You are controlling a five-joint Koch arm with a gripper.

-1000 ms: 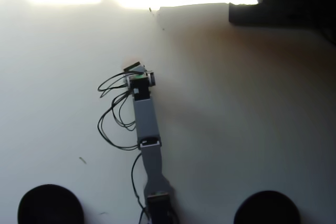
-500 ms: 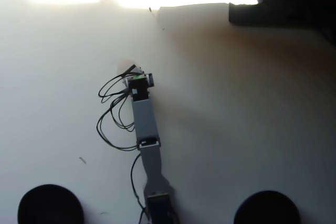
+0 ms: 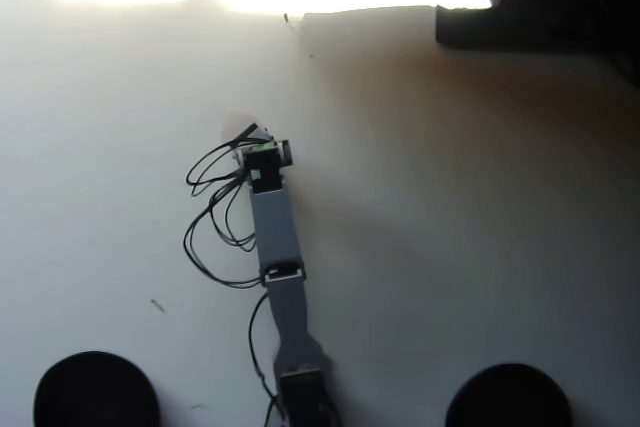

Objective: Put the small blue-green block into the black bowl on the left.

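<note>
- The pale, matte worktop (image 3: 450, 207) filled the overhead view, glaring white along its far edge
- The grey, jointed arm (image 3: 277, 247) reached up from the bottom edge towards the middle, loose black cables (image 3: 215, 217) looping on its left
- A round, plain matte black bowl (image 3: 95, 390) sat at the bottom left; a second bowl (image 3: 508, 395) just like it sat at the bottom right, well apart
- The tool (image 3: 250, 137) pointed down at the worktop from above, so I could not tell whether its tips were apart, together or clamped on anything
- The small blue-green block was not visible; it was probably hidden under the tool
- Judged from the task, it should be light and slightly soft: pinch two opposite flat faces gently
</note>
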